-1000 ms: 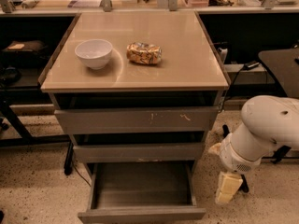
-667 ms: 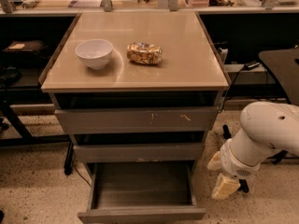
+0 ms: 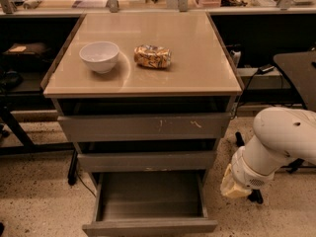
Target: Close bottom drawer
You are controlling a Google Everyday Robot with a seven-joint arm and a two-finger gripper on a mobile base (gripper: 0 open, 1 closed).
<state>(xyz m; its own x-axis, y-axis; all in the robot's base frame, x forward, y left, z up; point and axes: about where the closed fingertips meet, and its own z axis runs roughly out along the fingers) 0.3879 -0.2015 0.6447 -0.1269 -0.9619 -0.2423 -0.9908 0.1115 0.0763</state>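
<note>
The bottom drawer [image 3: 149, 226] of the beige-topped cabinet [image 3: 143, 78] stands pulled far out. Its shallow grey box [image 3: 148, 196] is empty, and its short plain front is at the lower edge of the camera view. Above it, the middle drawer [image 3: 146, 161] and the tall scratched top drawer [image 3: 143, 127] are each pulled out a little. My white arm [image 3: 276, 142] comes in from the right. My gripper [image 3: 232, 185] hangs low beside the cabinet's right side, just right of the open bottom drawer and apart from it.
A white bowl [image 3: 99, 56] and a wrapped snack [image 3: 152, 56] sit on the cabinet top. Dark shelving stands to the left and a black table [image 3: 296, 73] with cables to the right. A cluttered counter runs along the back. The floor is speckled.
My arm has shifted left, and the gripper has moved a little down and left, closer to the bottom drawer's right side. The drawers have not moved.
</note>
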